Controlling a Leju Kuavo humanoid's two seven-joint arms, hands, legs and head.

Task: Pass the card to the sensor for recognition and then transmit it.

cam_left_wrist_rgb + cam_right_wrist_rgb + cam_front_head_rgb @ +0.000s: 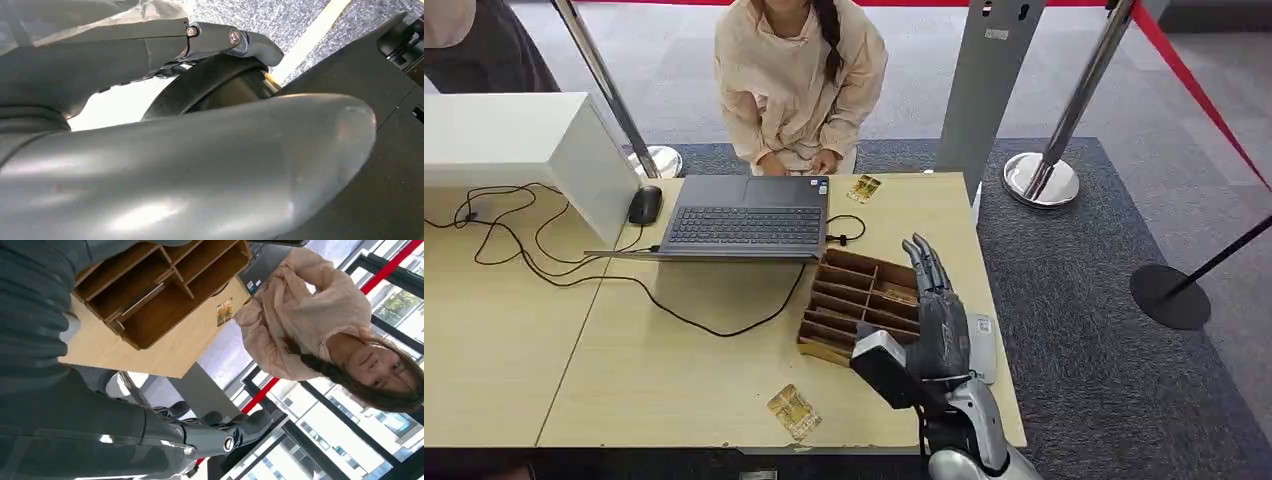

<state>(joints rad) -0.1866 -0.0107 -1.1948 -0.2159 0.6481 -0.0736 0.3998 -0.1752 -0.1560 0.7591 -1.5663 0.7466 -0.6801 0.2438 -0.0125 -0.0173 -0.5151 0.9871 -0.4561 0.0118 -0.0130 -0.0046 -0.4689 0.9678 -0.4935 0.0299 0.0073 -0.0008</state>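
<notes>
Right hand (pixel 936 315) empty, fingers extended over organizer (pixel 861 305); nearest card (pixel 794 411) leftward, near surface (pixel 674 370) front edge. Left hand's state undeterminable.

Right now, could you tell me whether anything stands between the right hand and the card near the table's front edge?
Nothing visible does: the right hand hovers over the wooden organizer, and bare tabletop separates it from the card.

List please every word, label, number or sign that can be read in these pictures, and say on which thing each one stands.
No text can be read with certainty.
Card near the table's front edge: gold print, too blurred to read.
Card beside the laptop: print too small to read.
Laptop: key legends and a small sticker, too small to read.
Grey post behind the table: small label, illegible.
White device by the right hand: small mark, illegible.
</notes>
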